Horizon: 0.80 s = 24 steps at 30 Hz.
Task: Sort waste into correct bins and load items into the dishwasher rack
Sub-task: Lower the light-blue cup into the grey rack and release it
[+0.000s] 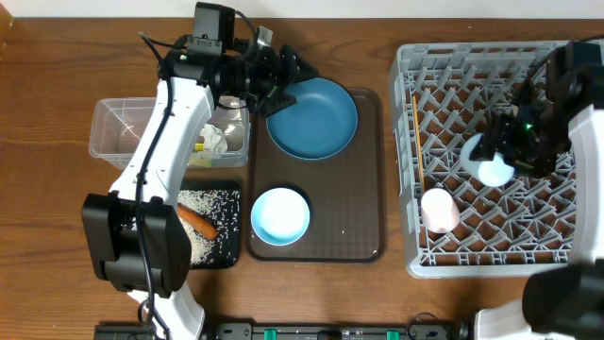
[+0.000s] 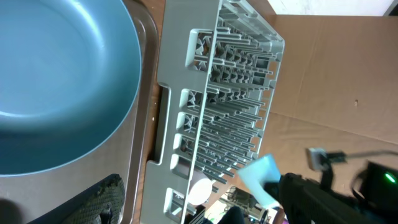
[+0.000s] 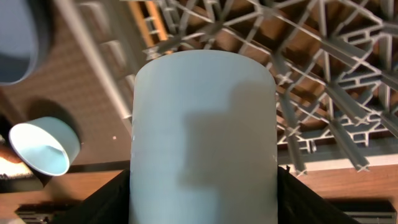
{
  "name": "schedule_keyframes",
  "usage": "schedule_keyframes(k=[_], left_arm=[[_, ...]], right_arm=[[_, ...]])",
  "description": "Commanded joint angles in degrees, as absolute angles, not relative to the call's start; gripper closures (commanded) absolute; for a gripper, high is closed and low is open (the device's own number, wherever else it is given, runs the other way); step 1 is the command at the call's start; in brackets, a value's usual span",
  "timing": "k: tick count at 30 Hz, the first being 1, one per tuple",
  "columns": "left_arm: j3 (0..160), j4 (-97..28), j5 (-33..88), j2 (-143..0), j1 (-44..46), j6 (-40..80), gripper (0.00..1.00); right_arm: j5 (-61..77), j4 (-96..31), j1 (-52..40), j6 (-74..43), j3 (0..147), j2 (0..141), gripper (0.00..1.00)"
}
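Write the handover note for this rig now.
Left gripper: open, beside the round blue plate.
Right gripper: shut on the light blue cup, over the grey plastic dishwasher rack.
Done: pale pink cup and wooden chopsticks in rack; crumpled white paper in clear plastic tub; orange carrot and white rice grains in black tray.
Remaining: plate and white bowl with light blue inside, on brown serving tray.

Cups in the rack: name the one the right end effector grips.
The light blue cup, inside the right end effector; the pale pink cup lies free nearby.
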State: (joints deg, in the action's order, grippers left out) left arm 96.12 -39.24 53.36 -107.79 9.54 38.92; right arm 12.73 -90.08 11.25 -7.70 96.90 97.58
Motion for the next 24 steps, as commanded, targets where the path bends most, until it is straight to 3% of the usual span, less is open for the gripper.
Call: schedule_keyframes(k=[1, 24], left_arm=[[96.23, -39.46, 52.80, -107.68, 9.50, 37.91, 0.18], [96.23, -39.46, 52.80, -107.68, 9.50, 37.91, 0.18]], right_arm=[[12.23, -90.26, 13.69, -5.61, 98.30, 101.12, 0.59], [12.21, -92.14, 19.81, -2.46, 98.06, 106.96, 0.59]])
